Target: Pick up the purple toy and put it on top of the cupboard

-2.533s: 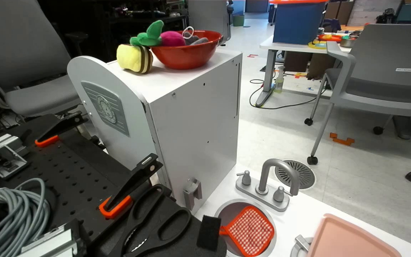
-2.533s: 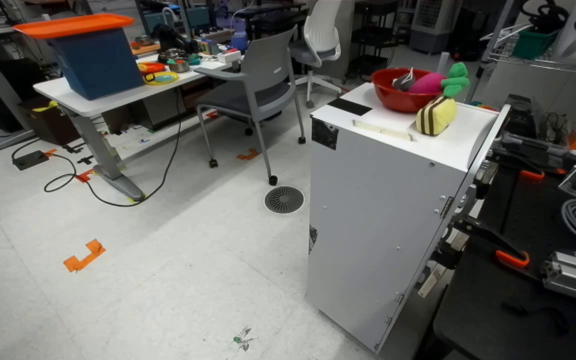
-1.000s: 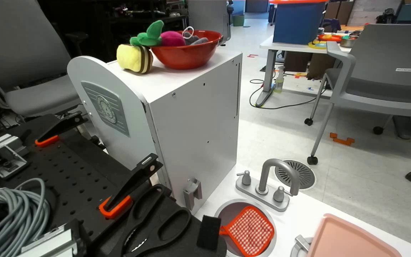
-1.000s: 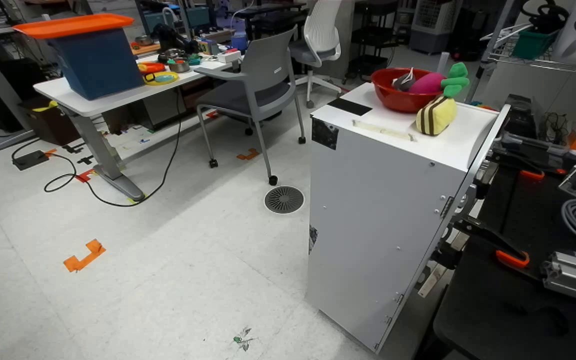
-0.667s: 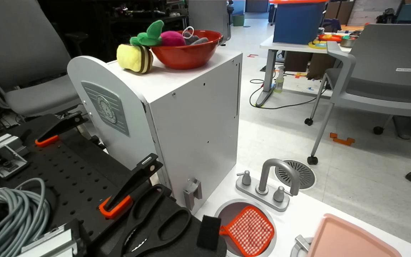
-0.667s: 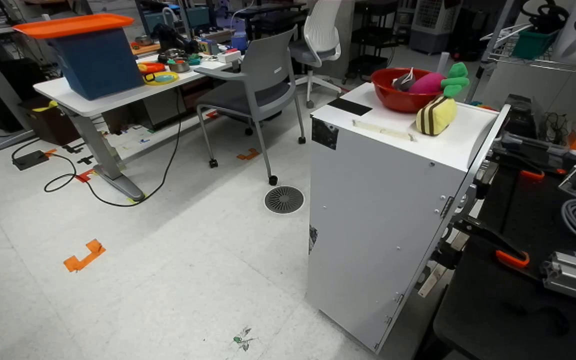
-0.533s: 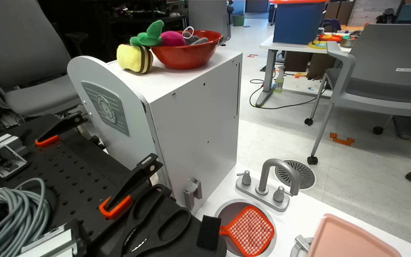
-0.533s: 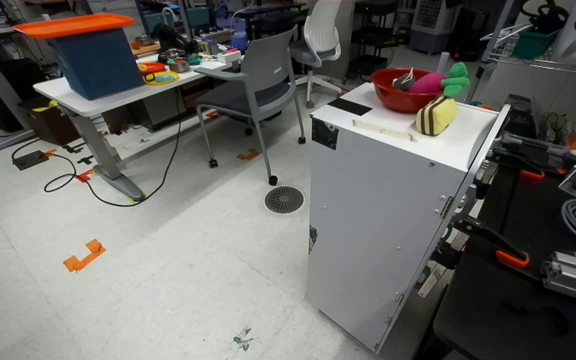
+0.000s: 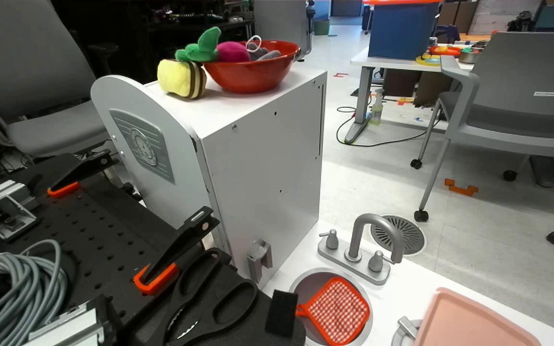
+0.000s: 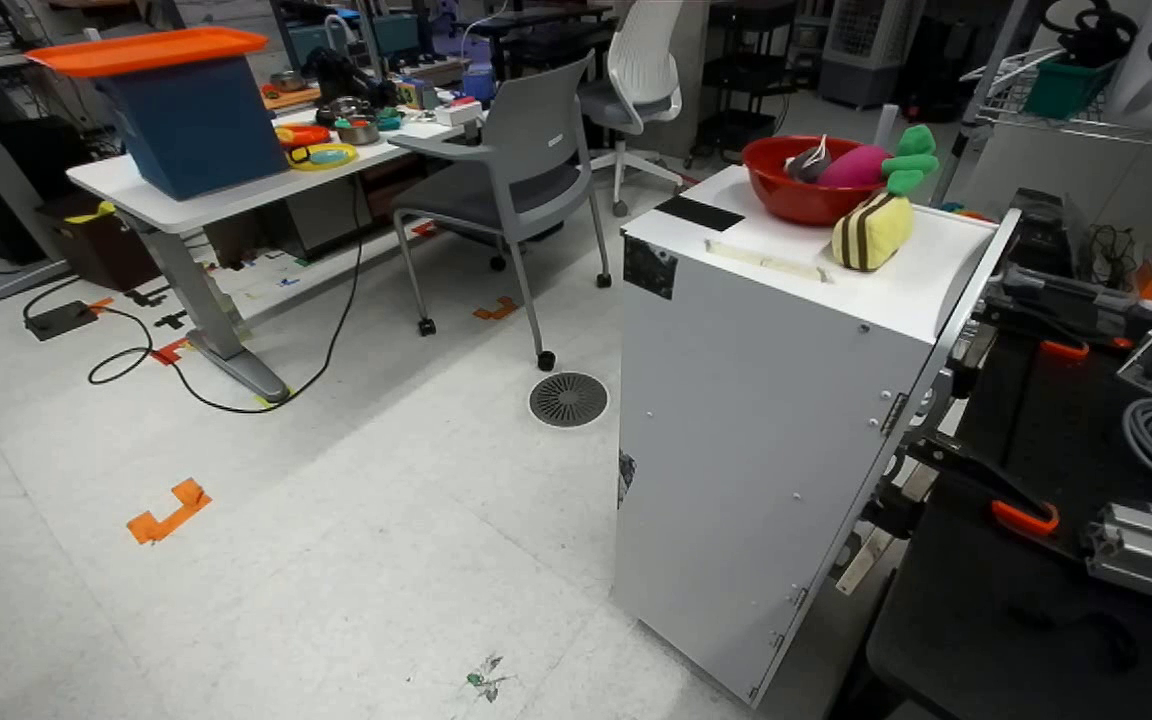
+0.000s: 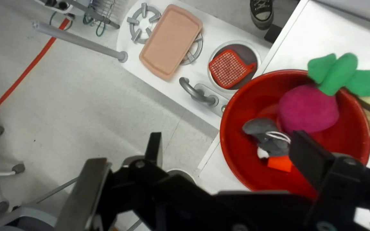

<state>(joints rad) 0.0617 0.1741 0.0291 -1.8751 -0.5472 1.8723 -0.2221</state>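
In an exterior view, far left: coil of grey cable [image 9: 41, 307], then a black clamp [image 9: 181, 246] with orange foot. Next the cupboard [image 9: 265, 168], white, its rounded grey panel [image 9: 177, 161] bearing a square label [image 9: 142, 145]. On its flat surface [image 9: 219, 111], near the panel edge, a yellow striped toy [image 9: 177, 78]. Right of that, the purple toy [image 9: 232, 52]: lies in the red bowl [image 9: 253, 76], green leaves [image 9: 208, 41] out over the rim toward the panel edge. Grey toy [image 9: 270, 55] with a white loop beside it, same bowl. Bowl stands close to the surface edge above the sink [image 9: 308, 287]. Farther right: red checked square [image 9: 338, 310] in the sink, faucet [image 9: 354, 254], blue bin [image 9: 402, 31] at the back, pink tray [image 9: 469, 319], grey chair [image 9: 529, 74].

Also, in an exterior view: black patch [image 10: 699, 212] by the surface's end edge away from the panel, then a pale strip [image 10: 766, 262] along the edge opposite the sink.

Wrist view: claw [image 11: 229, 144] with jaws standing wide apart, one finger against the floor [image 11: 85, 106], bowl rim showing in the gap, other finger in front of the bowl's inside. Orange bit [image 11: 280, 163] by the grey toy probably belongs to it; the finger crowds that spot, so not certain. Purple toy lies past the fingertips, leaves crossing the rim beside the yellow toy.
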